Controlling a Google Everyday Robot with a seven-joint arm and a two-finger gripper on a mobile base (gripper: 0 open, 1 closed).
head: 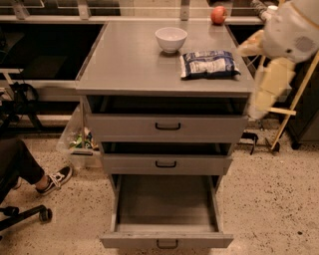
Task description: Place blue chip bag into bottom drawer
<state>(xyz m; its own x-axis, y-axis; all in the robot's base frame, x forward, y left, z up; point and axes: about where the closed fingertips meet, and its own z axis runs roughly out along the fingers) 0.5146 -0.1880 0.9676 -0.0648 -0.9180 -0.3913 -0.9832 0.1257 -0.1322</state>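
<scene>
The blue chip bag (209, 64) lies flat on the right side of the grey cabinet top (129, 64), its white label panel facing up. The bottom drawer (115, 209) is pulled far out and nothing shows inside it; its small black handle (167, 244) is at the front. My arm (291, 32) reaches in from the upper right. My gripper (249, 47) hangs at the cabinet's right edge, just right of the bag and apart from it.
A white bowl (171, 39) stands behind the bag to its left, and a red apple (218, 15) lies at the back. The two upper drawers (167, 127) stand slightly ajar. A person's shoe (55, 180), a chair wheel (45, 214) and a plastic bin (75, 142) are at the left.
</scene>
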